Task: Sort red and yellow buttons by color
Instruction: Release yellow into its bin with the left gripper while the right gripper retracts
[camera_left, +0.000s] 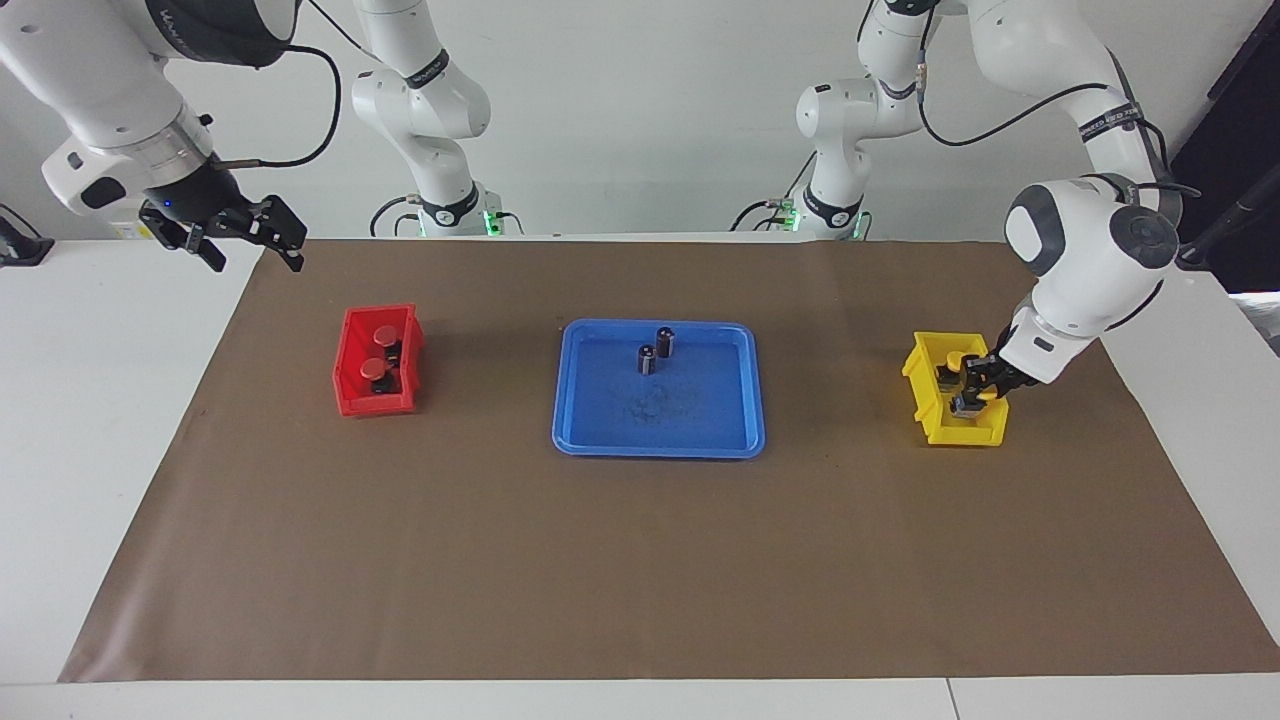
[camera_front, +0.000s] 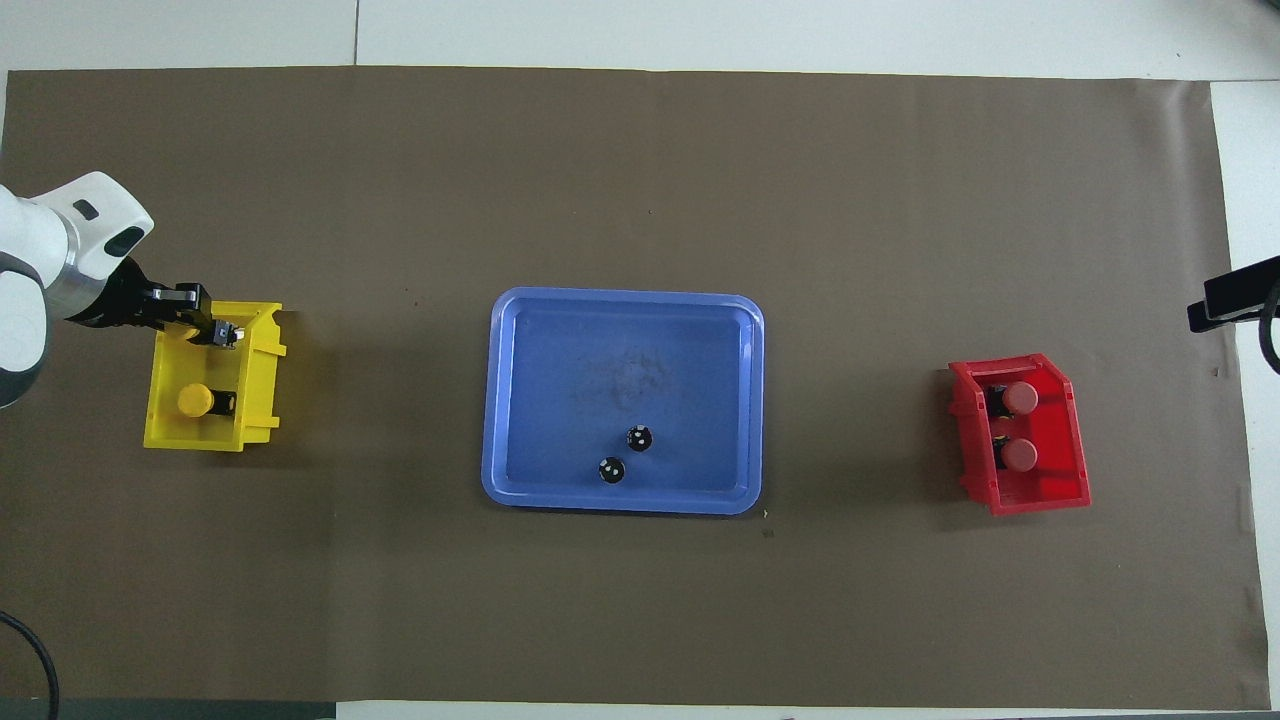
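left gripper (camera_left: 972, 396) clamps a yellow domed button over the yellow plastic bin (camera_left: 935, 425) | second yellow button (camera_front: 196, 401) inside | right gripper (camera_left: 245, 235) raised, fingers apart | two red buttons (camera_left: 379, 352) in red bin (camera_left: 347, 385)

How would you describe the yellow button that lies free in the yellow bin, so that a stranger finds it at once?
Start at the blue tray in the middle, then go toward the left arm's end of the table to the yellow bin. The free yellow button lies on the bin's floor, in the part nearer to the robots. The other yellow button is gripped in the left hand over the bin.
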